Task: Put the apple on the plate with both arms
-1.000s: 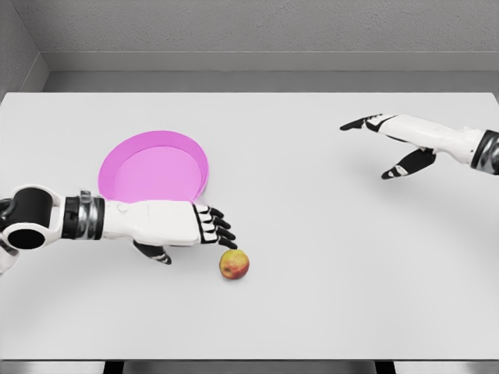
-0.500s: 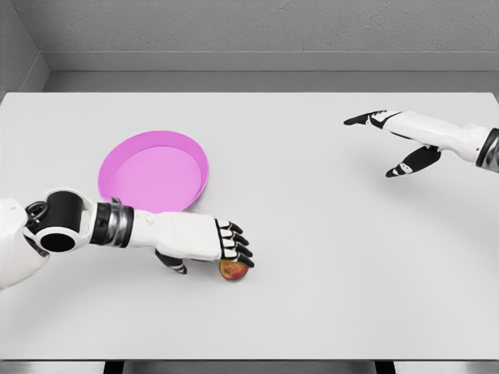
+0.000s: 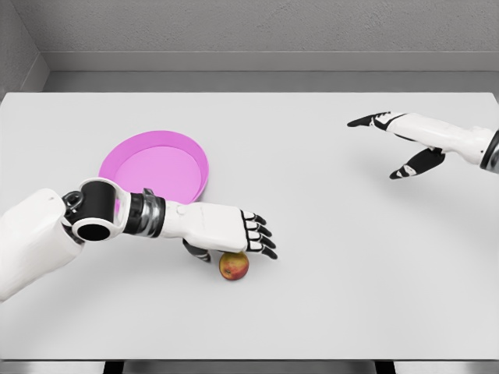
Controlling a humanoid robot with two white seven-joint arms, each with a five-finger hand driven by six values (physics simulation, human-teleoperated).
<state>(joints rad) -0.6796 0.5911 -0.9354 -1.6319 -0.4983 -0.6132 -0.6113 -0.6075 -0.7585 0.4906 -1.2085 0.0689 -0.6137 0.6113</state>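
One hand, the left hand [image 3: 234, 227], hovers spread over the apple [image 3: 234, 266]; next, close fingers, then carry to the plate [image 3: 156, 167] at 10 o'clock.

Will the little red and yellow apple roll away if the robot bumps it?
Probably. The round red-yellow apple sits free on the flat white table, so a nudge from the left hand above it could set it rolling. It looks firm, so it should keep its shape when gripped.
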